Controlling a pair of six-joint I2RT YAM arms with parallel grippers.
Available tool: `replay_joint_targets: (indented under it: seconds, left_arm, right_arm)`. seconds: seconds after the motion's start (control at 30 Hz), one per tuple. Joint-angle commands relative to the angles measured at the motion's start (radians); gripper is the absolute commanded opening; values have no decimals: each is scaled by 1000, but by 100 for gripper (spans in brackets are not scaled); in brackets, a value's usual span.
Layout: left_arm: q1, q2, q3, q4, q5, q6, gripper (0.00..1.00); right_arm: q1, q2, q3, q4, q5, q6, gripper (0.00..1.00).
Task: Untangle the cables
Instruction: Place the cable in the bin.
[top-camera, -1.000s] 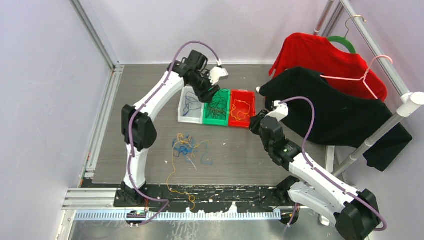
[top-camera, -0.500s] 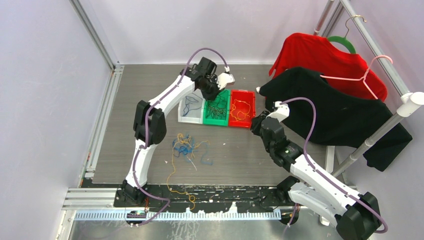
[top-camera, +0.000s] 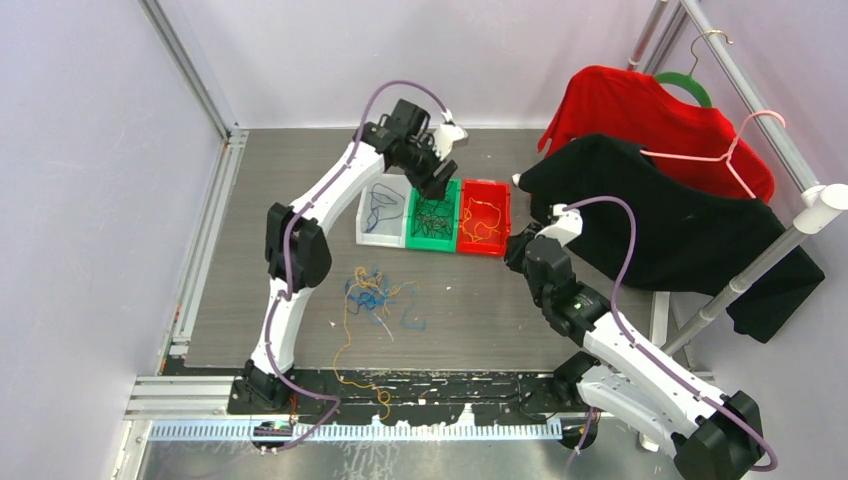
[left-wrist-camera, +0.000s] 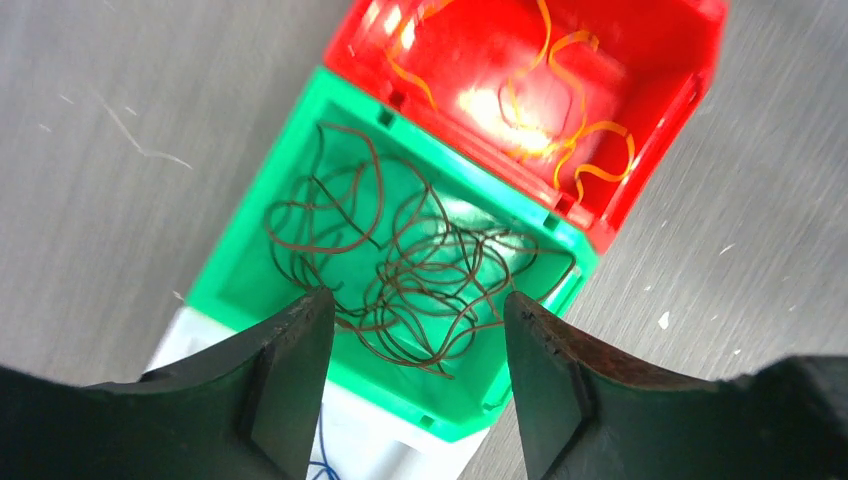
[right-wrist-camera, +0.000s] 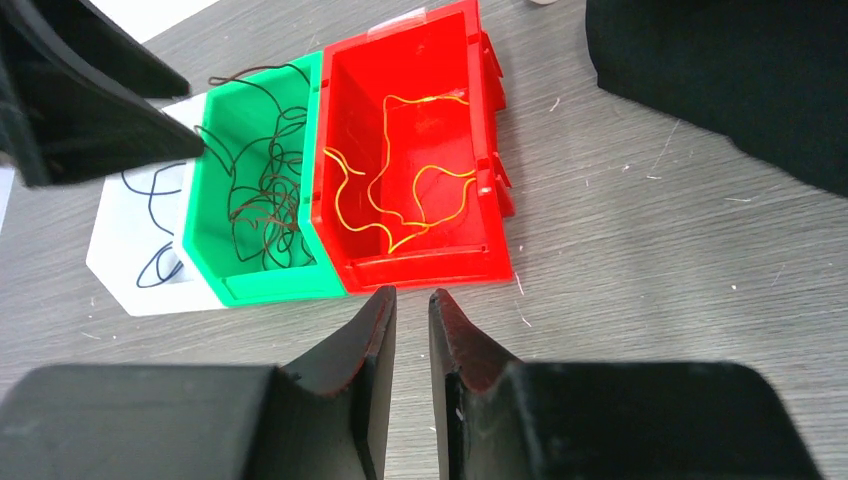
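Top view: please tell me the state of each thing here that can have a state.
Left pincer, open, over the green bin.
Right pincer, narrowly open, empty.
Green bin, holds dark cables.
Red bin, holds orange cable.
White bin, holds blue cable.
Cable pile, tangled on the table.
Red shirt, hanging.
Black shirt, hanging.

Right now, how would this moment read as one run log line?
left gripper: open, empty, above green bin | right gripper: narrowly open, empty, near red bin | cable tangle: on table, ungripped
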Motion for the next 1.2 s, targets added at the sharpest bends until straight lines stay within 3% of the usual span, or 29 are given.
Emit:
replay_joint_targets:
  seconds: [0.0, 0.23, 0.4, 0.57, 0.67, 0.8, 0.97, 1.1, 1.17]
  left_arm:
    - [17, -74, 139, -24, 113, -93, 64]
    - [16, -18, 176, 5, 120, -7, 61]
    - [7, 46, 188, 118, 91, 15, 56]
    - [3, 133, 275, 75, 94, 74, 54]
    - [6, 146, 250, 81, 63, 74, 43]
    - [19, 131, 173, 85, 65, 50, 18]
    - [20, 69, 15, 147, 57, 30, 8]
    - [20, 60, -27, 143, 36, 24, 8]
    - [21, 61, -17, 141, 23, 26, 14]
  right_arm:
    - [-5, -18, 45, 11, 26, -11, 24]
    - [-5, -27, 35, 3, 31, -6, 24]
    - [-4, -11, 28, 19, 25, 0, 24]
    - [-4, -14, 21, 18, 31, 5, 24]
    - [-5, -24, 12, 15, 37, 5, 22]
    - [-4, -37, 4, 7, 39, 17, 21]
    - [-5, -48, -10, 21, 30, 11, 21]
    - [-4, -43, -14, 25, 26, 21, 21]
    - [-4, -35, -14, 27, 21, 22, 21]
